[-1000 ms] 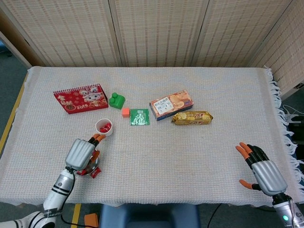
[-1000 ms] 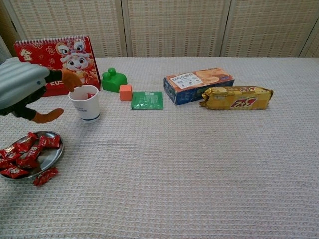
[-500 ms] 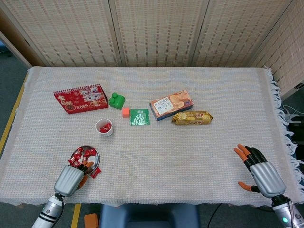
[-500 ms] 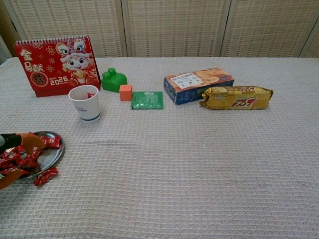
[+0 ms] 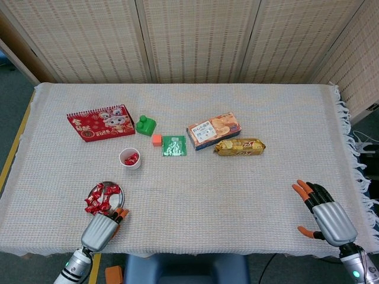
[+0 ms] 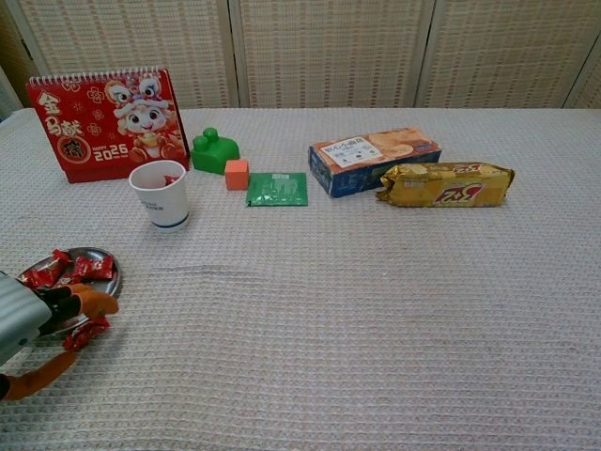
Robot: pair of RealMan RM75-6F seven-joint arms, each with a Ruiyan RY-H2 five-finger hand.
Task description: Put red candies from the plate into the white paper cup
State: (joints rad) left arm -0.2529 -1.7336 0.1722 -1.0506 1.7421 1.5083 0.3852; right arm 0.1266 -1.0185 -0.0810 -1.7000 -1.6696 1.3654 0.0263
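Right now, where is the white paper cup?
In the head view the white paper cup stands left of centre, behind the candy plate and just in front of the red calendar.

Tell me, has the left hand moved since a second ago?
Yes. The left hand was up beside the white paper cup; it now sits at the table's near edge, below the plate, close to the loose candy there.

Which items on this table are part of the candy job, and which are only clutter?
Part of the job: red wrapped candies, round metal plate, white paper cup, left hand.

Clutter: red desk calendar, green plastic toy block, small orange cube, green sachet, orange-and-blue biscuit box, gold snack packet.
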